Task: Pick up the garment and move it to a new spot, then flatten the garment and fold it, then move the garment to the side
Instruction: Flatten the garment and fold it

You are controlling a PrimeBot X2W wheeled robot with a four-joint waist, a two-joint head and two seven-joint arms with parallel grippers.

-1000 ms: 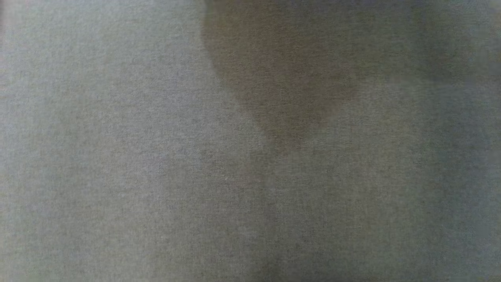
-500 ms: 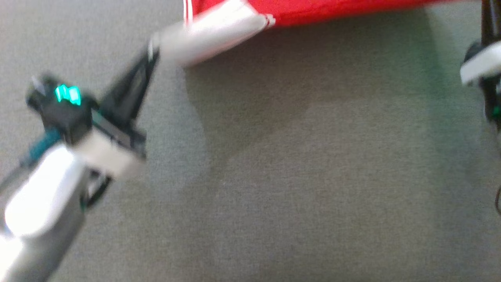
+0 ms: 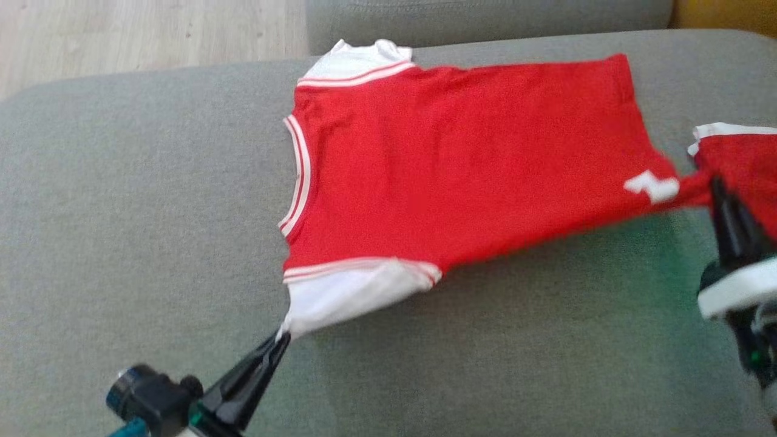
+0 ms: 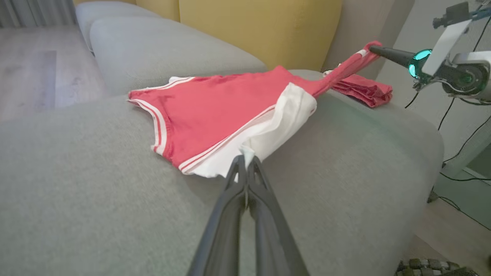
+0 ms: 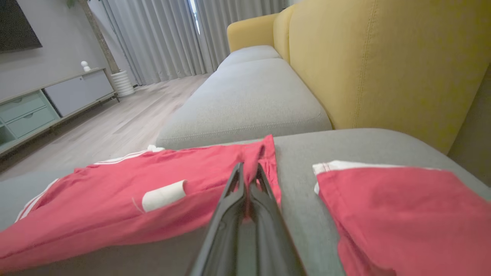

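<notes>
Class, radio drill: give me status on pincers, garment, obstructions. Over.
Left pincer shut on white sleeve. Right pincer shut on hem corner. Red shirt stretched over cushion. Second red garment beside right pincer.

Grippers: 2 – left gripper (image 3: 280,338), right gripper (image 3: 716,183), 2 dark fingers ea. Garments: 2, both red – 1 tee (image 3: 461,164) stretched between the two sets of fingers, 1 2nd piece (image 3: 743,159) just right of the right fingers. White sleeves (image 3: 358,291) on tee: 2. Grey seat cushions (image 5: 245,99): 3, one under fingers, 2 beyond.
</notes>
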